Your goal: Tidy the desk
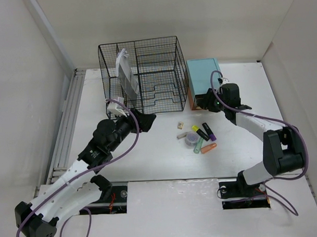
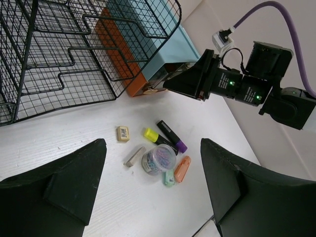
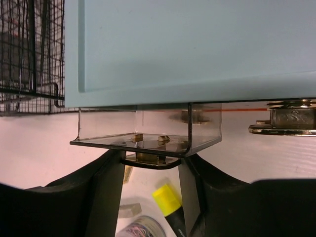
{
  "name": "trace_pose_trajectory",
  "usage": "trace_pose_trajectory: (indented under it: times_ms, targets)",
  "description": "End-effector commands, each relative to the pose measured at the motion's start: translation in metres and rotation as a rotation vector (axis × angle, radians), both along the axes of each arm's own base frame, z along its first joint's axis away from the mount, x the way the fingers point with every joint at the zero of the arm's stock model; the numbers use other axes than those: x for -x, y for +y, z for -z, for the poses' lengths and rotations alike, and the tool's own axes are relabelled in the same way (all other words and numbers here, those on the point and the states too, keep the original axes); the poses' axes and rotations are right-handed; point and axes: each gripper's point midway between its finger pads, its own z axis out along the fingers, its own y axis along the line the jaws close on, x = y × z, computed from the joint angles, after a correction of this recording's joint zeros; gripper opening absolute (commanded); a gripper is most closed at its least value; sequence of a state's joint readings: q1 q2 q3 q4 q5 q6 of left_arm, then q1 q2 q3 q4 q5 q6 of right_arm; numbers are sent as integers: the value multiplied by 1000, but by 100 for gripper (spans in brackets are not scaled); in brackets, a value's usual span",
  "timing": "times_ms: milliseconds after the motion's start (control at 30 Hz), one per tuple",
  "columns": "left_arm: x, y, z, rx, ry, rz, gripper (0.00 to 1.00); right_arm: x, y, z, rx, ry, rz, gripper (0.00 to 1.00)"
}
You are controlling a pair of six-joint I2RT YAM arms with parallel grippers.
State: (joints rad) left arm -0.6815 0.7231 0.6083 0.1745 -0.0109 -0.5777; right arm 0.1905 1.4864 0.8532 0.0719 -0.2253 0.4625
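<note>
As right end effector (image 3: 152, 160) grips drawer handle (image 3: 148, 165), desk (image 3: 39, 145) just below

No text or label can be read.

The wire-mesh organizer (image 1: 146, 72) stands at the back of the desk (image 1: 160, 168), with the drawer box (image 1: 203, 75) just right of it and its drawer (image 3: 148, 133) protruding forward. Highlighters (image 1: 202, 132) and a paper-clip tub (image 1: 191, 139) cluster before the box.
</note>
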Motion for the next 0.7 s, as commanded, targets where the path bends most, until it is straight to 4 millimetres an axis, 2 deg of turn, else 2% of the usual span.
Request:
trace_pose_trajectory:
  times_ms: [0, 200, 267, 433, 500, 600, 667]
  targets:
    - [2, 1, -9, 20, -31, -2, 74, 7, -3, -6, 50, -24, -42, 23]
    - [0, -1, -10, 26, -38, -2, 74, 29, -4, -3, 86, 18, -124, 18]
    - [-3, -3, -9, 25, -37, -2, 74, 33, -6, -11, 113, 1, -144, 16]
    - [-6, -7, -7, 17, -41, 10, 74, 50, -9, -11, 137, 23, -200, 15]
    - [-6, -9, -7, 18, -42, 19, 74, 53, -8, -17, 149, -1, -225, 15]
    - [-5, -11, -9, 24, -49, 28, 74, 61, -6, -16, 150, 15, -259, 15]
    - [-5, -11, -9, 24, -49, 28, 74, 63, -7, -18, 150, 14, -259, 23]
